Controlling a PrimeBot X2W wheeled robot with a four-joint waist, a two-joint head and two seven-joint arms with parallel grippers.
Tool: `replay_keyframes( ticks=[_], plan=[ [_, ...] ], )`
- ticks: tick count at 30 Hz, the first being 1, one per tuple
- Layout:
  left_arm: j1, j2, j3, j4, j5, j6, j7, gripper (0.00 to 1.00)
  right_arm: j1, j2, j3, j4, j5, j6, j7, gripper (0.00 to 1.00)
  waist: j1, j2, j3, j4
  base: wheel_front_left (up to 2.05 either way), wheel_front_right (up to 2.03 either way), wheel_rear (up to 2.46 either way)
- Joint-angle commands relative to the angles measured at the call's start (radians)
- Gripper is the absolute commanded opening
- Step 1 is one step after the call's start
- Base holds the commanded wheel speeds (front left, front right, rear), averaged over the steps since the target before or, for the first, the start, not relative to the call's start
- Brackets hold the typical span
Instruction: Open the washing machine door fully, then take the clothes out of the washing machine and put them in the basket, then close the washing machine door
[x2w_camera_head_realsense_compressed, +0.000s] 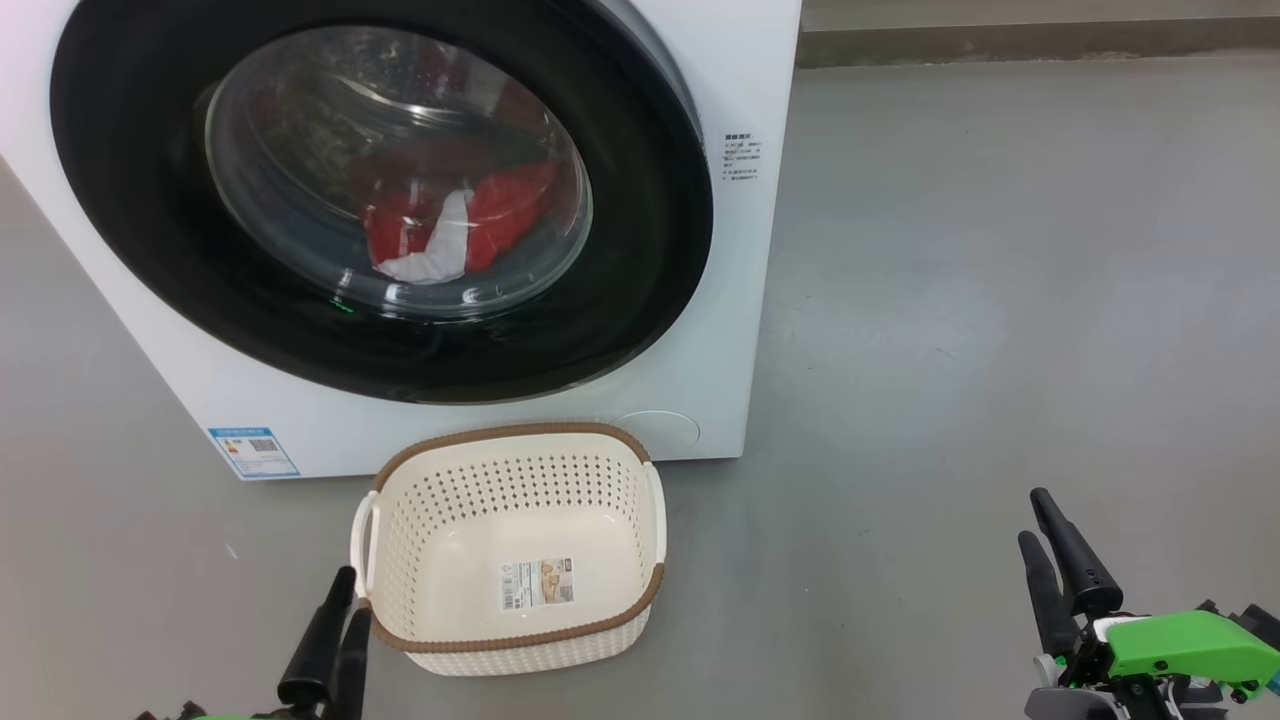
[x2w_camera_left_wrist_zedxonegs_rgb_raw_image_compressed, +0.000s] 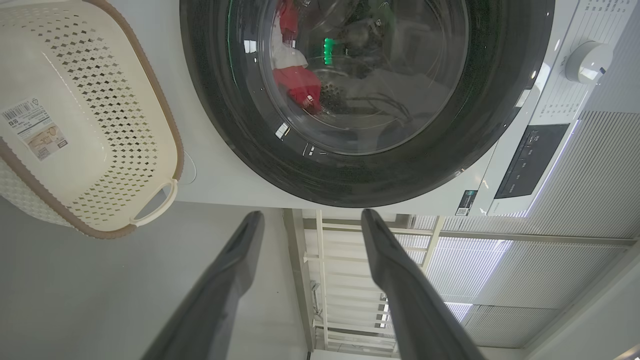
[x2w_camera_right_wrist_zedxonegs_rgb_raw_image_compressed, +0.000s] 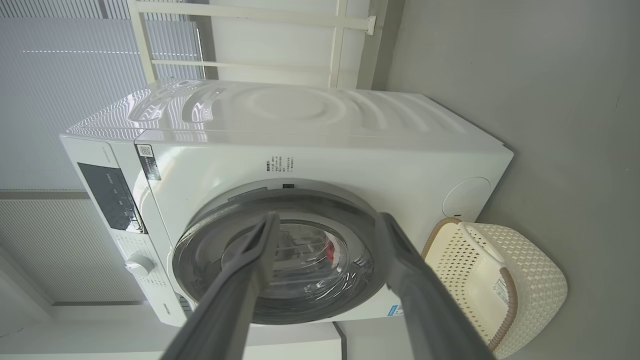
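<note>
Left hand (x2w_camera_head_realsense_compressed: 352, 595) spread open, empty, low left. Round black-rimmed glass door (x2w_camera_head_realsense_compressed: 130, 200) of white front-loading washing machine (x2w_camera_head_realsense_compressed: 760, 100) not swung open, red-and-white clothes (x2w_camera_head_realsense_compressed: 500, 210) behind it. Cream perforated plastic basket (x2w_camera_head_realsense_compressed: 430, 520) empty on grey floor (x2w_camera_head_realsense_compressed: 950, 300) before it. Right hand (x2w_camera_head_realsense_compressed: 1033, 517) open, empty, far right. Seemingly every step left.

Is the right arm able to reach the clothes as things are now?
Probably not. The washing machine door stands shut or nearly so, and its glass lies between the open right gripper and the clothes. The door must swing aside first.
</note>
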Motion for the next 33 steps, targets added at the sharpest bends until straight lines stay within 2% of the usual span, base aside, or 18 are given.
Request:
replay_keyframes(
  ticks=[1,6,18,33],
  plan=[
    [-0.035,0.012,0.001,-0.023,0.005,0.001,-0.006,1.0,-0.043,-0.012,0.003,-0.026,-0.003,0.0,-0.005,1.0,0.0013,0.0,0.0,0.0,0.0,0.0,0.0],
    [-0.046,0.01,-0.008,-0.021,0.008,0.001,-0.013,1.0,-0.054,-0.009,0.018,-0.026,-0.004,0.0,-0.014,1.0,0.0,0.0,0.001,-0.001,0.0,0.0,0.0],
    [-0.076,0.012,-0.034,-0.022,0.051,-0.001,-0.046,1.0,-0.085,-0.007,0.058,-0.031,-0.032,0.0,-0.04,1.0,-0.0001,0.0,0.002,-0.002,0.0,0.0,0.0],
    [-0.102,0.005,-0.032,-0.04,0.229,0.009,-0.085,1.0,-0.125,-0.005,0.1,-0.022,-0.174,0.0,-0.08,1.0,-0.0001,0.0,0.002,-0.004,0.0,0.0,0.0]
  ],
)
